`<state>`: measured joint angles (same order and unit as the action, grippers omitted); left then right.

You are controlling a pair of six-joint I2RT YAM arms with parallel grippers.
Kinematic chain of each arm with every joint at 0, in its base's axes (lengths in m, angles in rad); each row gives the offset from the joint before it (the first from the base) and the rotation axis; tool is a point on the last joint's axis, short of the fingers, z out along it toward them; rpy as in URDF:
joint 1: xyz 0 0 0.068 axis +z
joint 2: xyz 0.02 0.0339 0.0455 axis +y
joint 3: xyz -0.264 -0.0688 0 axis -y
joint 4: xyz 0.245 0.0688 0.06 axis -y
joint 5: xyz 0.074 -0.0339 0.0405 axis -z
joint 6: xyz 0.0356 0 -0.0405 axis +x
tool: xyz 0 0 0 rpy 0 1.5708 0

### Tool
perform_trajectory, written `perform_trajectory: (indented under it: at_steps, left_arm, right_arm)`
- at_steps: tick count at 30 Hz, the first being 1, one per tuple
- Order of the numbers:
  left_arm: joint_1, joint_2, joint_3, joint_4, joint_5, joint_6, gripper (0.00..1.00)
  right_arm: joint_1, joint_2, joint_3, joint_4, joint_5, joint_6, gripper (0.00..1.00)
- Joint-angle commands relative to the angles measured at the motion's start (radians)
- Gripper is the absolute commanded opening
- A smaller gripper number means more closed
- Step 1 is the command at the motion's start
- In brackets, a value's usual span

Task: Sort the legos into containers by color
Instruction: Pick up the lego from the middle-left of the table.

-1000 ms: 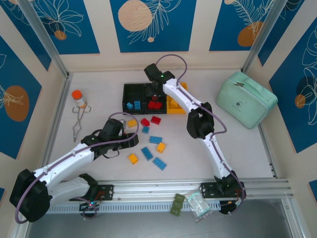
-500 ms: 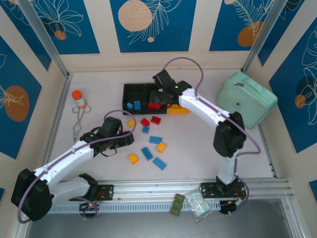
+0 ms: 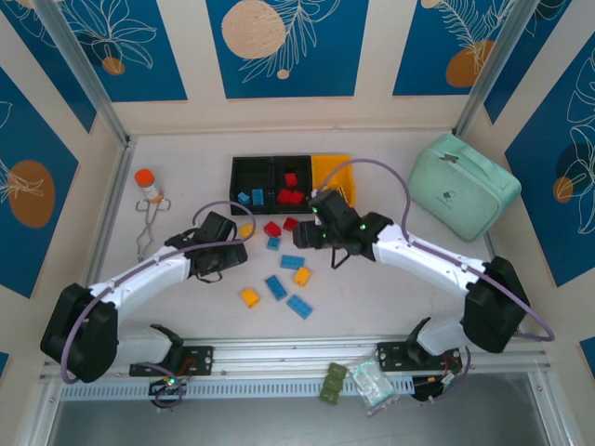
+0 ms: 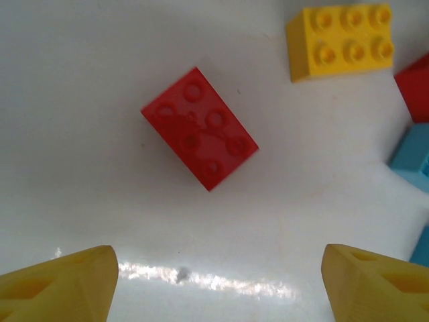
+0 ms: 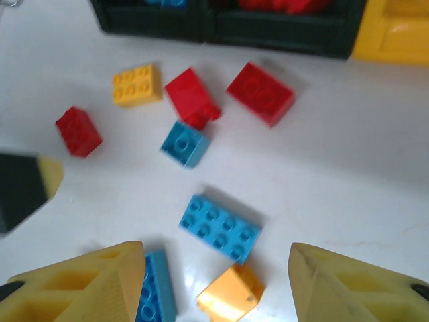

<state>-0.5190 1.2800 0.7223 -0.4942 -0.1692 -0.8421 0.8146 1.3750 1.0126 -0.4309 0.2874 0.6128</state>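
1. Legos [image 3: 276, 287]: a bunch of blue, red and yellow ones are loose on the tabletop [image 3: 195, 158] mid-frame, just below the containers [image 3: 330, 169] at upper centre.
2. Blue ones sit in the left black bin [image 3: 251, 172], red ones in the middle bin [image 3: 279, 169].
3. Left fingers [image 4: 64, 285] are spread wide with nothing between them, and there's a red brick [image 4: 199, 137] further up that wrist frame.
4. Right fingers [image 5: 80, 282] are spread too and empty, with a yellow brick [image 5: 220, 227] between them on the tabletop.

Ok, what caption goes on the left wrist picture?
Open left end effector above a red lego, yellow lego nearby.
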Motion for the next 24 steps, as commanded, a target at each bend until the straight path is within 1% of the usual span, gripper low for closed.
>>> perform_trajectory:
  at_steps: [1,6,9,13,16,18,20,22,24]
  left_arm:
    - [0.011,0.046,0.041,0.022,-0.094,-0.056,0.81]
    - [0.014,0.139,0.071,0.063,-0.142,-0.085,0.81]
    - [0.017,0.19,0.085,0.082,-0.175,-0.107,0.8]
    - [0.019,0.247,0.091,0.142,-0.194,-0.118,0.78]
    - [0.02,0.298,0.119,0.139,-0.196,-0.121,0.75]
    - [0.019,0.319,0.126,0.136,-0.196,-0.124,0.7]
    - [0.019,0.326,0.124,0.139,-0.192,-0.122,0.62]
    - [0.019,0.327,0.12,0.14,-0.18,-0.107,0.52]
    - [0.019,0.317,0.12,0.133,-0.174,-0.088,0.45]
  right_arm:
    - [0.045,-0.067,-0.065,0.038,0.013,0.061,0.59]
    - [0.079,-0.123,-0.151,0.01,0.052,0.132,0.58]
    - [0.086,-0.149,-0.179,0.002,0.06,0.162,0.58]
    - [0.097,-0.157,-0.184,-0.008,0.074,0.183,0.58]
    - [0.104,-0.152,-0.178,-0.012,0.082,0.186,0.58]
    - [0.105,-0.147,-0.174,-0.015,0.085,0.187,0.58]
    - [0.105,-0.139,-0.171,-0.018,0.089,0.187,0.58]
    - [0.105,-0.131,-0.17,-0.019,0.095,0.192,0.58]
    - [0.105,-0.124,-0.165,-0.017,0.094,0.191,0.58]
